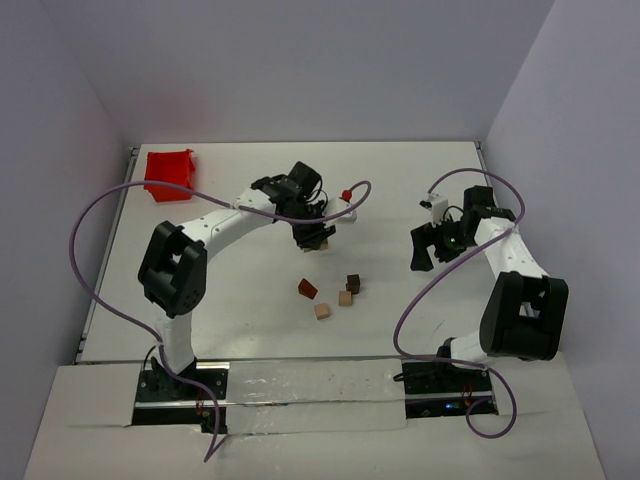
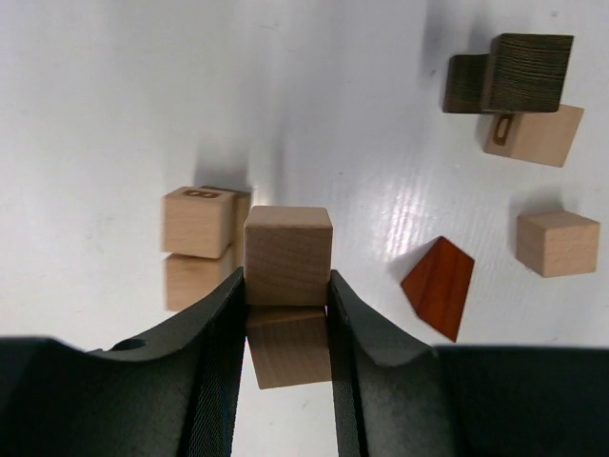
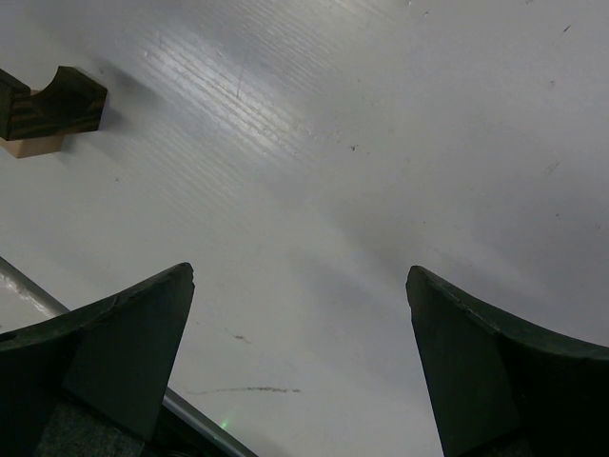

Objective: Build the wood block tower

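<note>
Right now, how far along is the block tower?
Done: no tall column shows yet. In hand: the left gripper is shut on a light cube, close beside a neighbouring tan block. Left: the wedge, dark block, plain tan cube and marked tan block lie loose. The right gripper is open, empty.

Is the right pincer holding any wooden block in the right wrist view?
No, the right pincer stands wide open, and only the white table shows in the gap between its two sides.
</note>
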